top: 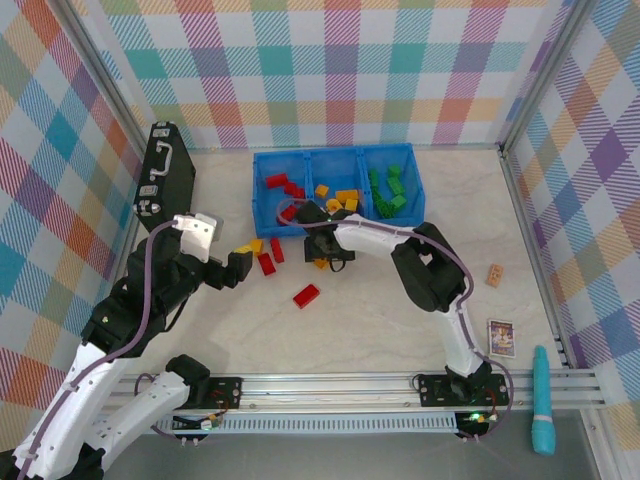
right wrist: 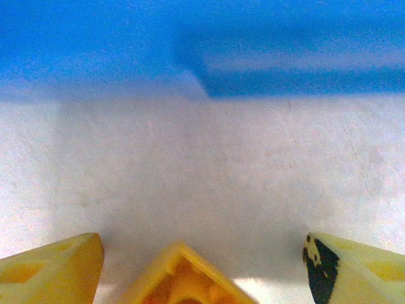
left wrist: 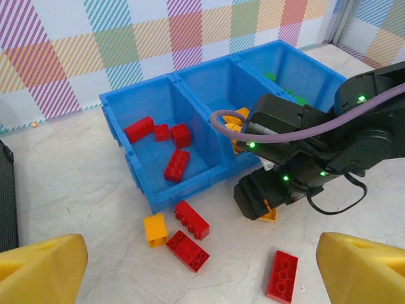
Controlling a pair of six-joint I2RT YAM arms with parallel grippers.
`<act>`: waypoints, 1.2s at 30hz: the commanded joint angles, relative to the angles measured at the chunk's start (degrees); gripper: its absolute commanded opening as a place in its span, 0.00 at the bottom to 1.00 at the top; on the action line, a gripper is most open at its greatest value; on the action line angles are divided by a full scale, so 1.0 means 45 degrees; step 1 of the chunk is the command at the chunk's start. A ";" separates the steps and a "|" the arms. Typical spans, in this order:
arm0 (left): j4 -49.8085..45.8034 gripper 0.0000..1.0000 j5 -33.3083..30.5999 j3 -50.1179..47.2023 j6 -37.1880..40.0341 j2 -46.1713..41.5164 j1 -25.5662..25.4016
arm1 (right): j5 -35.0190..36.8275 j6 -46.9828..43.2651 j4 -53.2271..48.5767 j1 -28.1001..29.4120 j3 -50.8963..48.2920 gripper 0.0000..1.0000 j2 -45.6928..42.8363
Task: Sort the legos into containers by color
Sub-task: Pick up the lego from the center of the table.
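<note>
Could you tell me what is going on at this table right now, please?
The robot is sorting legos by colour into a blue bin. The right gripper stands open over a yellow-orange brick on the table before the bin. The left gripper is open near a loose yellow brick and three red bricks.

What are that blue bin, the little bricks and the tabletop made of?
Blue bin: moulded plastic, smooth with a slight sheen on its walls. Red brick: glossy hard plastic, studded top. Tabletop: pale, veined like marble, matte; probably laminate, real stone possible.
</note>
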 commanded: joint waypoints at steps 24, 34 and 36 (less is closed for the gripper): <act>0.0325 0.93 0.0104 -0.0125 -0.0005 -0.0403 -0.0086 | -0.0848 -0.1023 -0.2239 0.0037 -0.0521 0.31 -0.0737; 0.0166 0.93 -0.0008 -0.0101 0.0074 -0.0200 -0.0086 | 0.0241 -0.3990 -0.2580 -0.1093 0.1276 0.33 -0.2629; 0.0125 0.93 -0.0003 -0.0065 0.0092 -0.0093 -0.0086 | 0.0099 -0.4534 -0.2307 -0.1422 0.1893 0.33 -0.2421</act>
